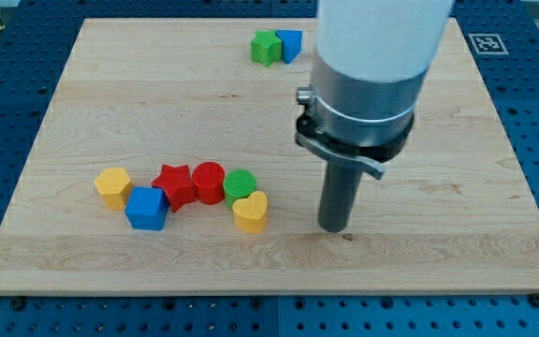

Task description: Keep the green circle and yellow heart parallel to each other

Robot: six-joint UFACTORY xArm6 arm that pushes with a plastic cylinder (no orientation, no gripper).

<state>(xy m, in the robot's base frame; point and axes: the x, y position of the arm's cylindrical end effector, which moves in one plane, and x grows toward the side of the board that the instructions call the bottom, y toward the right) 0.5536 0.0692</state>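
The green circle (240, 183) sits at the lower middle of the wooden board, touching the red circle (209, 181) on its left. The yellow heart (251, 212) lies just below and right of the green circle, touching or nearly touching it. My tip (333, 228) rests on the board to the right of the yellow heart, about a block's width or more away, at roughly the heart's height in the view.
A red star (173, 184), a blue cube (147, 208) and a yellow block (113, 186) continue the row to the left. A green block (267, 47) and a blue block (289, 44) stand together at the view's top. The board's (438, 262) edges border blue pegboard.
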